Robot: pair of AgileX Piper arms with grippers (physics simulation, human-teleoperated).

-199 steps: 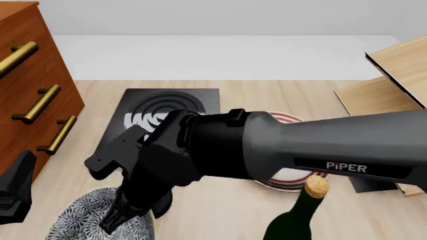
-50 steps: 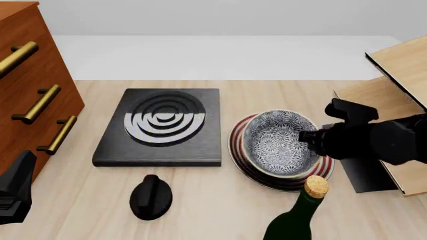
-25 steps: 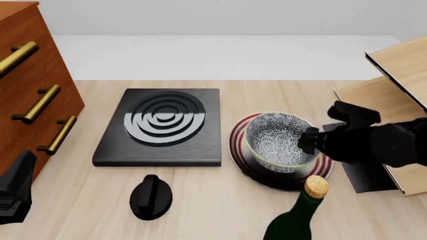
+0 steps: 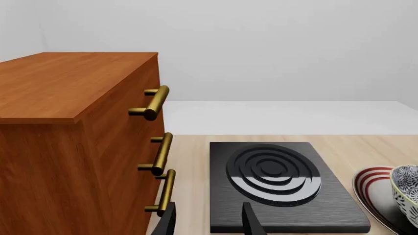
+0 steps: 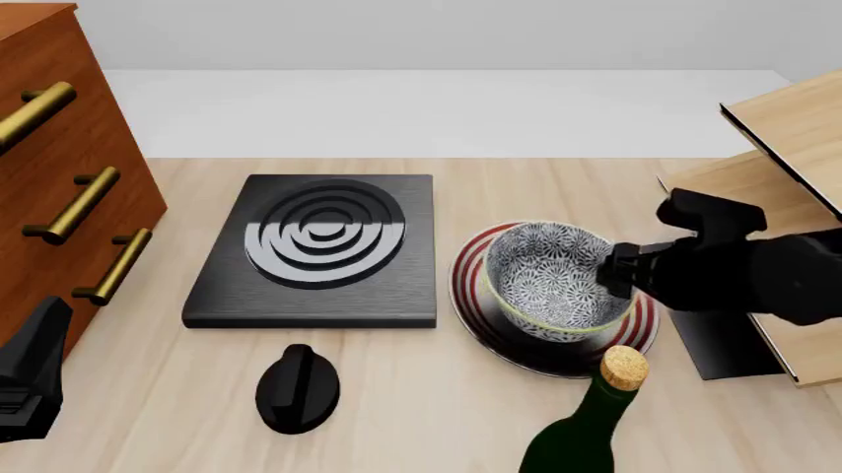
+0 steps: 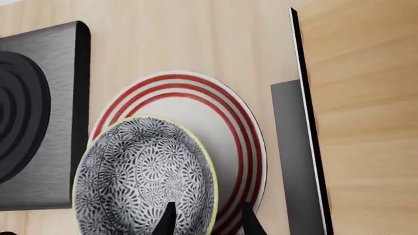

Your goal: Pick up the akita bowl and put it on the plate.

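Note:
The akita bowl (image 5: 546, 281) sits upright on the red-ringed plate (image 5: 466, 294), toward the plate's near-left side. My right gripper (image 5: 616, 273) is at the bowl's right rim. In the right wrist view its two fingers (image 6: 167, 221) stand wide apart on either side of the bowl's cream rim, with the patterned bowl (image 6: 140, 176) and the plate (image 6: 228, 122) below them; the right gripper (image 6: 206, 223) is open. My left gripper (image 4: 207, 224) is open and holds nothing, low at the front left by the cabinet. The left wrist view catches the bowl's edge (image 4: 408, 188) and the plate (image 4: 371, 178).
A black square slab with grey rings (image 5: 322, 246) lies left of the plate. A wooden cabinet with brass handles (image 5: 53, 177) stands at the far left. A black knob-like object (image 5: 296, 389) and a corked wine bottle (image 5: 586, 434) are at the front. A wooden shelf unit (image 5: 790, 148) is on the right.
The bowl came from the front left, was already on the plate a second ago, and still rests level on it. The right gripper has shifted slightly right and away from the rim.

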